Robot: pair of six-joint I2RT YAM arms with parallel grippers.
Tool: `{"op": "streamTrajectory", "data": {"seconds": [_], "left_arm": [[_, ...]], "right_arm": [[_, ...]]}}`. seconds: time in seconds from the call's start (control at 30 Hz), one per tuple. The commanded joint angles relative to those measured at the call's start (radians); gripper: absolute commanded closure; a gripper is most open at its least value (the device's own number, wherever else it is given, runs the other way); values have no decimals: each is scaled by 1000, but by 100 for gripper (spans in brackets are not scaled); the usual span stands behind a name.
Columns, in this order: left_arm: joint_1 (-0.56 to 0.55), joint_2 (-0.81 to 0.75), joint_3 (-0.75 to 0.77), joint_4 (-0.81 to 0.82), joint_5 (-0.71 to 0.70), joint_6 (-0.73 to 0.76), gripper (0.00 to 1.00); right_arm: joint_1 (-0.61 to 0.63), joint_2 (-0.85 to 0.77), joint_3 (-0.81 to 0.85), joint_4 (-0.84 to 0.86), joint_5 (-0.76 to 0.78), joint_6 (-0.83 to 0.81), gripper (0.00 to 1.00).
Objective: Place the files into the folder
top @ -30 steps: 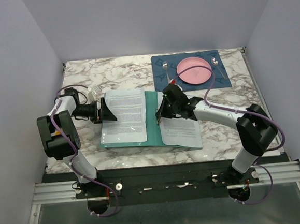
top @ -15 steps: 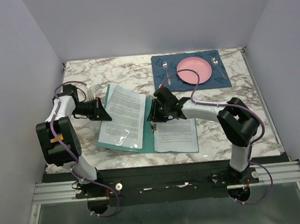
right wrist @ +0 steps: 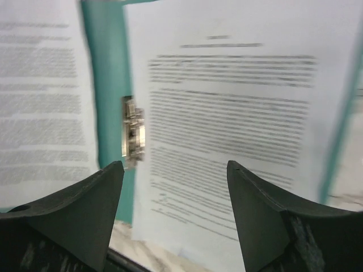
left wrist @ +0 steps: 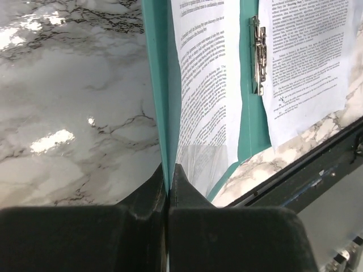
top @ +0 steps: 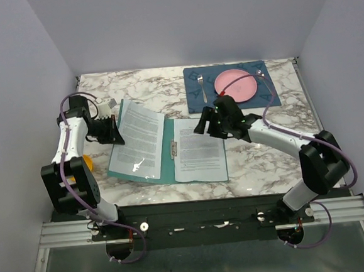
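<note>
The teal folder (top: 167,143) lies open on the marble table, its metal clip (top: 174,150) at the spine. One of the files (top: 199,150) lies flat on the right half, and another printed sheet (top: 138,139) rests on the left cover, which is tilted up. My left gripper (top: 113,130) is shut on that cover's outer edge; in the left wrist view the teal edge (left wrist: 161,85) runs straight into the closed left gripper (left wrist: 168,173). My right gripper (top: 209,125) hovers open over the right sheet's far edge. From the right wrist, the right gripper (right wrist: 176,164) has nothing in it, with text (right wrist: 227,113) and clip (right wrist: 133,133) below.
A dark blue placemat (top: 191,75) at the back right carries a pink plate (top: 235,86), a fork (top: 201,87) and a spoon (top: 264,78). A small orange object (top: 88,162) sits by the left arm. The table's near edge runs just below the folder.
My left gripper has shut on the folder's left cover and drawn it leftward, tilting it up. The right gripper has opened, lifted off the sheet and moved right. The folder has shifted left.
</note>
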Motion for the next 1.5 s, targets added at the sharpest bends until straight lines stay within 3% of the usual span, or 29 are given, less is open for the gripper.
{"op": "streamTrajectory", "data": {"seconds": [0.0,0.03,0.1,0.2,0.6,0.97,1.47], "left_arm": [[-7,-77,27,-5,-67,-28,96],[-5,-90,28,-8,-56,-30,95],[-13,-100,24,-11,-30,-22,81],[-37,-112,22,-14,-45,-28,76],[-158,-135,65,-21,-33,-79,74],[-162,-143,82,-19,-70,-86,76],[-255,-161,114,-21,28,-148,75]], "right_arm": [[-71,-54,-111,-70,72,-40,18],[-77,-54,-137,-70,68,-43,18],[-80,-50,-151,-71,66,-49,18],[-82,-21,-173,-62,66,-51,18],[-85,30,-179,-22,54,-69,18],[-132,-47,-153,-102,146,-118,17],[-139,70,-143,18,-53,-71,20]]}}
